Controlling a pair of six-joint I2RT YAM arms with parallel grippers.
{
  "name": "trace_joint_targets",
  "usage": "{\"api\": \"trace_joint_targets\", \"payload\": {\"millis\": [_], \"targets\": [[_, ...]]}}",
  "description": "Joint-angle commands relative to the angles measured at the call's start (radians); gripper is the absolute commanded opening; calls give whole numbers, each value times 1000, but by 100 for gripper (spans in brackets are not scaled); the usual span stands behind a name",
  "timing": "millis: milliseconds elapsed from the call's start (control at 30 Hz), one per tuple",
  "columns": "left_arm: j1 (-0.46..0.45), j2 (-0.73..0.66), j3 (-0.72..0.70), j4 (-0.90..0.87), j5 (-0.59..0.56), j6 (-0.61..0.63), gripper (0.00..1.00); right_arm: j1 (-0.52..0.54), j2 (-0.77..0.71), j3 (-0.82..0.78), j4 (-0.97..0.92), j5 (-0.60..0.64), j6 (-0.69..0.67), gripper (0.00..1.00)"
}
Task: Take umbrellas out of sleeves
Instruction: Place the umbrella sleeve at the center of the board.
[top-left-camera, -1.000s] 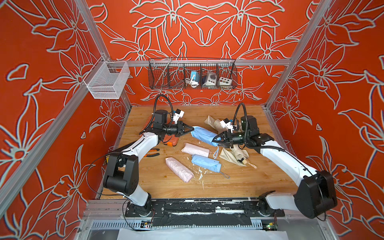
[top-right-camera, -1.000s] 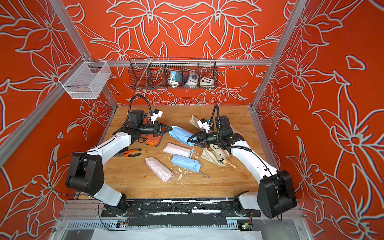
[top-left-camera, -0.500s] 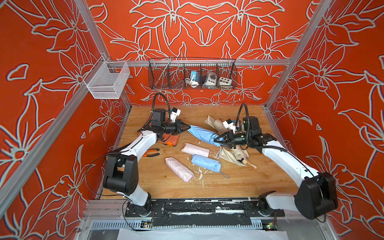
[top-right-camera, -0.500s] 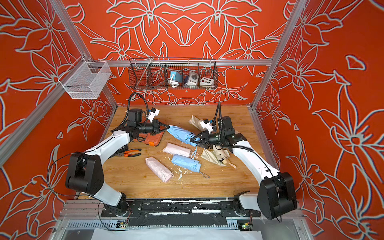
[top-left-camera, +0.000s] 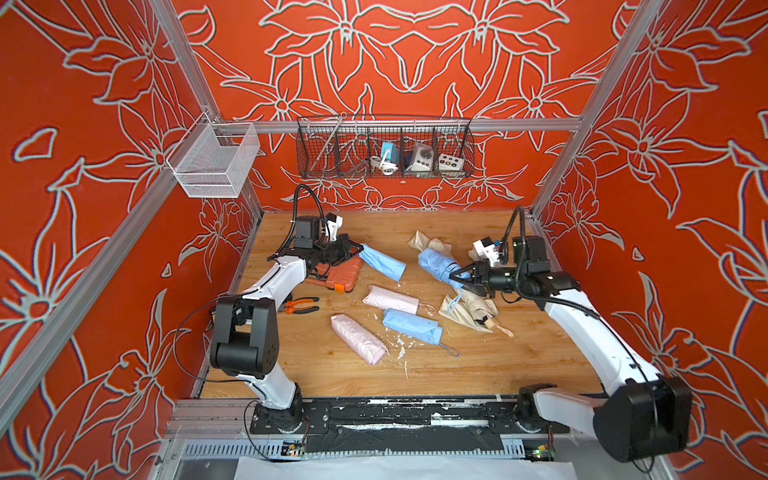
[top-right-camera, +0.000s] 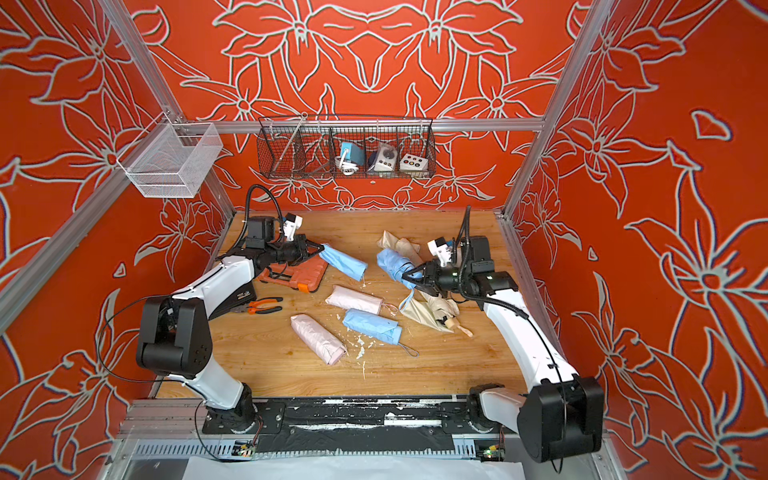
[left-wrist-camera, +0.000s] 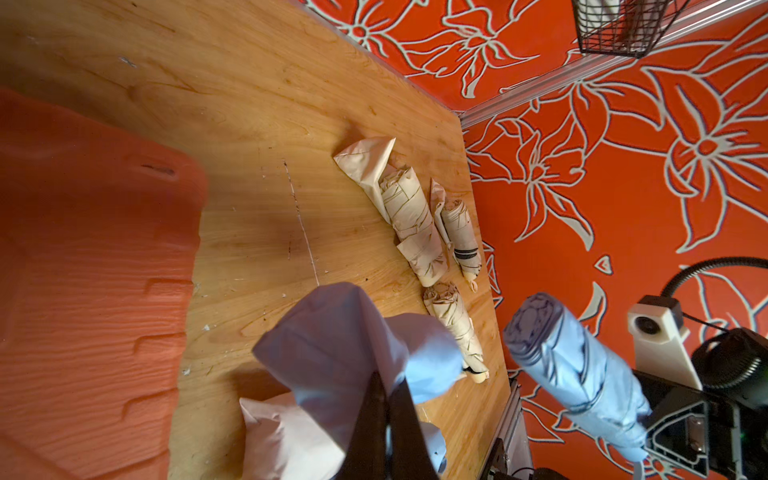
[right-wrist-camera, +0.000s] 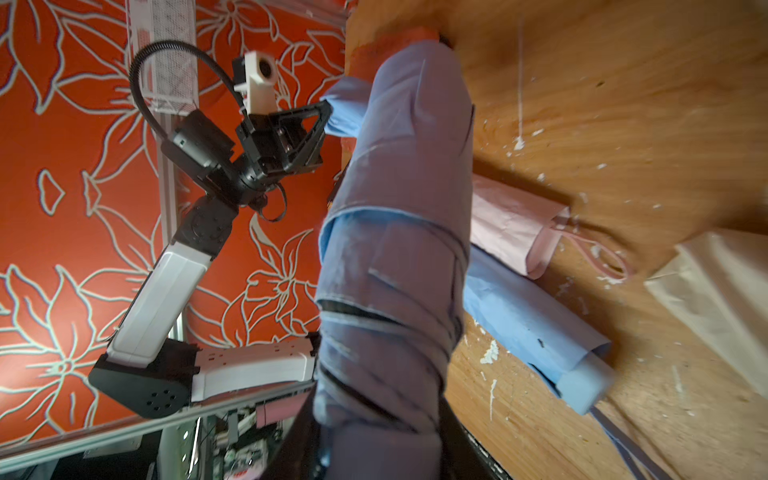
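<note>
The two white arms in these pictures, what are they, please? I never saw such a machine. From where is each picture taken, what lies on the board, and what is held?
They are two robot arms, each ending in a two-fingered hand. Two pictures come from two separate cameras above, looking down on everything; the other two come from a small camera on each wrist. The left hand is shut on a limp light blue sleeve. The right hand is shut on a bare blue umbrella, apart from that sleeve. On the wooden table lie two pink umbrellas, another blue umbrella, cream umbrellas, an orange tool case and pliers.
</note>
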Motion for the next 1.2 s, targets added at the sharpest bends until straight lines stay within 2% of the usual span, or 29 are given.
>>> {"api": "trace_joint_targets", "payload": {"millis": [0,333,633,1167], "targets": [[6,39,29,16,3,13,0,-28,-58,30,37,45,-18,0],[-44,188,66,181,91,-105,0,-29,5,36,146,11,23,0],[-75,334,102,265,107,-163,0,5,146,55,293,-12,73,0],[-80,494,249,204,106,-156,0,134,508,130,598,-63,176,0]]}}
